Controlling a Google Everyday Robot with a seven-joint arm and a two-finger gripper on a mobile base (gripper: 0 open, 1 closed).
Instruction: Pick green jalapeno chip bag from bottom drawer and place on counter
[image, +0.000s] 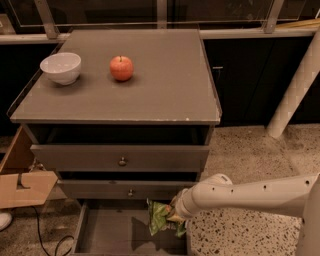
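The gripper (174, 216) is reaching in from the right on the white arm (250, 194), low over the right side of the open drawer (110, 235) and just below the two knobbed drawers (120, 159). It is clasping the crumpled green bag (158, 221), which is hanging above the drawer floor and casting a shadow there. On the table (165, 85) an apple (121, 68) is sitting near a white bowl (60, 68).

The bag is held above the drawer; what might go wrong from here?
1. The gripper holds the green jalapeno chip bag by one side just below the middle drawer front; rising straight up may snag it there or under the counter lip.
2. The bag hangs loosely and might slip into the bottom drawer.
3. The apple and bowl crowd the counter's left.
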